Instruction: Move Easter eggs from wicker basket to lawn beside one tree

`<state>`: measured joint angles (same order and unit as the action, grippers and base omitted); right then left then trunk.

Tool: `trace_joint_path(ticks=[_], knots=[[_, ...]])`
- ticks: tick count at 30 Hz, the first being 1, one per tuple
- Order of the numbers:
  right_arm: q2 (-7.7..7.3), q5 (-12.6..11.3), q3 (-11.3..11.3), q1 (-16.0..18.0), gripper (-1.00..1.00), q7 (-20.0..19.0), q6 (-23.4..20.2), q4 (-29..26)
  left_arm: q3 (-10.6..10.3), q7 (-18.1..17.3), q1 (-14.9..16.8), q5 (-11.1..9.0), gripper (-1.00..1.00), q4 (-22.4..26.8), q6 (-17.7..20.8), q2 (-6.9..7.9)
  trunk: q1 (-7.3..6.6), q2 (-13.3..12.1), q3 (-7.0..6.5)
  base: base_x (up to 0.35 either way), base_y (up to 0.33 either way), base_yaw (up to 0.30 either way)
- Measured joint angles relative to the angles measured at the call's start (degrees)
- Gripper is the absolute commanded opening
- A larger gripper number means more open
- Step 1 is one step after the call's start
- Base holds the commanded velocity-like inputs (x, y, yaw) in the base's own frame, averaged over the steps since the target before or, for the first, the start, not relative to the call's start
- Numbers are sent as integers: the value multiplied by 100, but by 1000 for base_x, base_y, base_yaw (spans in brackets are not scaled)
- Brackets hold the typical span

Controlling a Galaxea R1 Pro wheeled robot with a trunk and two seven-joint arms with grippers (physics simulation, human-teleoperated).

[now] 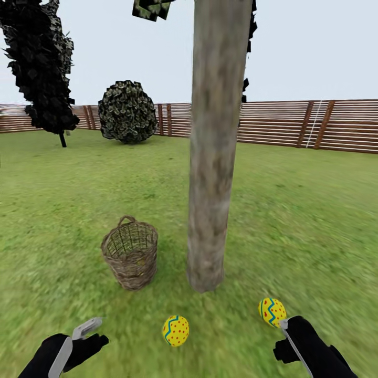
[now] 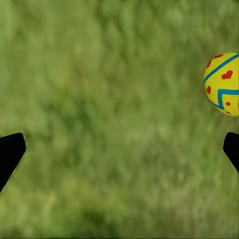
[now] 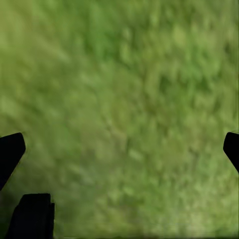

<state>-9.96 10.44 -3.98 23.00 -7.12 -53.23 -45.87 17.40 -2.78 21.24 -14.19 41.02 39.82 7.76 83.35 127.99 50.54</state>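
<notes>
A: What's the left gripper (image 1: 84, 336) doing?

B: It hangs low over the lawn (image 1: 294, 210) with its jaws spread wide and nothing between them. In the left wrist view its two dark fingertips (image 2: 10, 154) sit at opposite edges, with bare grass between.

A: What is near it?

B: The basket (image 1: 130, 253) stands upright on the grass ahead of it, a little to its right. Its inside is hard to read through the weave; I cannot tell if an egg is in there. Just right of the basket, a bit apart from it, rises the trunk (image 1: 215, 147).

A: And the eggs?

B: One egg (image 1: 175, 330) lies on the grass to the right of the left gripper, between the two grippers and in front of the trunk's foot. The left wrist view catches it too (image 2: 223, 83), off to one side of the open fingers and untouched. A second egg (image 1: 272, 311) lies just ahead of the right gripper (image 1: 286, 341), near the trunk's right side. Only those two are visible.

A: The right gripper?

B: Also open and empty. In the right wrist view its fingertips (image 3: 11, 152) are spread to the edges over blurred grass.

A: Farther off?

B: A dark narrow tree (image 1: 42, 68) far left, a round bush (image 1: 127, 111) beside it, and a slatted fence (image 1: 315, 123) along the back.
</notes>
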Motion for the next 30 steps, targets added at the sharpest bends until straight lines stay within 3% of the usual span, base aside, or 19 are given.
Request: trace_joint_path(ticks=[23, 30], knots=[[69, 2, -8, 0, 100, 9, 6, 2, 0, 0, 0, -1, 100, 1, 0, 25, -505, -923, -413, -96, 323, 0], [69, 1, -7, 0, 100, 9, 7, 4, 8, -17, 0, -3, 100, 11, 27, 113, -506, -924, -413, -96, 323, 0]])
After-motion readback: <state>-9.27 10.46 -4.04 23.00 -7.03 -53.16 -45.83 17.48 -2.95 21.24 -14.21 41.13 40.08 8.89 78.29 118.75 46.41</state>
